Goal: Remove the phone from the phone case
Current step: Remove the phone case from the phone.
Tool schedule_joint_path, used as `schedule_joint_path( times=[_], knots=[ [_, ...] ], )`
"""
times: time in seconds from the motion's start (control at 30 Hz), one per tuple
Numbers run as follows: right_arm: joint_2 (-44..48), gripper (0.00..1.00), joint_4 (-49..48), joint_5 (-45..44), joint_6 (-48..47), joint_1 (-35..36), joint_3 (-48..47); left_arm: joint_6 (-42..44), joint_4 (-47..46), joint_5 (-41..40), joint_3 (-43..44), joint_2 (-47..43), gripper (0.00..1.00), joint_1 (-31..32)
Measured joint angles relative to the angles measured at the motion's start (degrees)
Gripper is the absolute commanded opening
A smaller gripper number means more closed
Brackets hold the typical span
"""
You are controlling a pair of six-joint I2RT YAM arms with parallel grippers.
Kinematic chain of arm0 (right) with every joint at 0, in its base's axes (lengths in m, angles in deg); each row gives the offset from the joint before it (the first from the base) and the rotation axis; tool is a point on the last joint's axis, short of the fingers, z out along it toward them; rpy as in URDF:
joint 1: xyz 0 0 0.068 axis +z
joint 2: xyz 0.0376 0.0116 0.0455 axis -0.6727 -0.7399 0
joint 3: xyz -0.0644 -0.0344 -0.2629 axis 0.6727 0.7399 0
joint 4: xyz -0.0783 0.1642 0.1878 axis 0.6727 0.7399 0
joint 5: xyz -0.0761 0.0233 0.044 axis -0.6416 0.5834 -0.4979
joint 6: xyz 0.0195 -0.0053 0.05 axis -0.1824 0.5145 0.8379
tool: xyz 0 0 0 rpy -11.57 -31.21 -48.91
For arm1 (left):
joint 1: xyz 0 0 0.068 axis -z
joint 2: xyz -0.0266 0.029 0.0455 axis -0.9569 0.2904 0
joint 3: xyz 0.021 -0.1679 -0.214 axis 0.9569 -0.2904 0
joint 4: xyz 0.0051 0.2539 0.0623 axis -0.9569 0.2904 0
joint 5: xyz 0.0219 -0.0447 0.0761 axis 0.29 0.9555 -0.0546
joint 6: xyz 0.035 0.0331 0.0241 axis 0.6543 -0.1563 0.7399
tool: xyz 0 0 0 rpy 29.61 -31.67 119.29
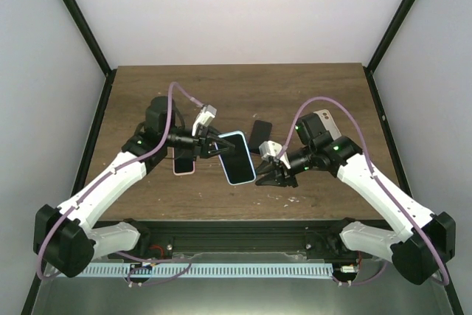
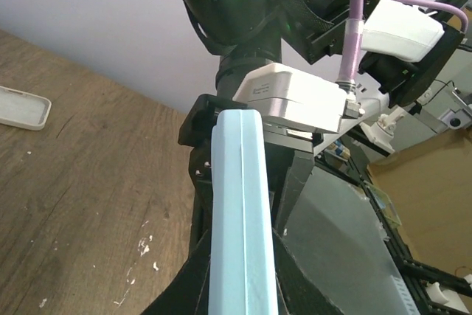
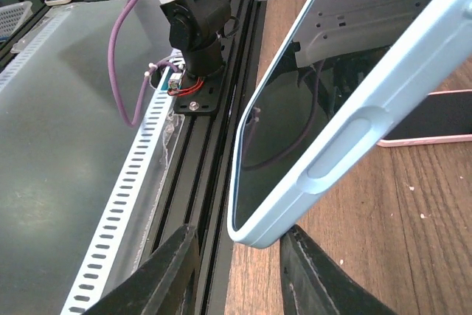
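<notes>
A phone with a dark screen sits in a light-blue case (image 1: pixel 236 157) and is held tilted above the table. My left gripper (image 1: pixel 215 145) is shut on its upper left edge. In the left wrist view the case's blue edge (image 2: pixel 240 204) runs up between the fingers of my left gripper (image 2: pixel 240 289). My right gripper (image 1: pixel 264 175) is open at the phone's lower right corner. In the right wrist view that corner (image 3: pixel 265 226) hangs between the spread fingers of my right gripper (image 3: pixel 240 274), close to the right finger (image 3: pixel 313 282).
A pink-cased phone (image 1: pixel 184 164) lies on the table under the left arm and also shows in the right wrist view (image 3: pixel 435 119). A black phone (image 1: pixel 259 134) lies behind the held one. A white case (image 1: pixel 325 119) lies by the right arm. The table's black front rail (image 3: pixel 214 145) is close below.
</notes>
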Motion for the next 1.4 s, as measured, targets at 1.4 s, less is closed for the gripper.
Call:
schedule_joint_path(
  times=[1.4],
  knots=[
    [-2.51,0.02,2.64,-24.52,-9.31,14.73,-4.09,0.24,4.85,2.64,-0.24,3.45,0.0,2.71]
  ],
)
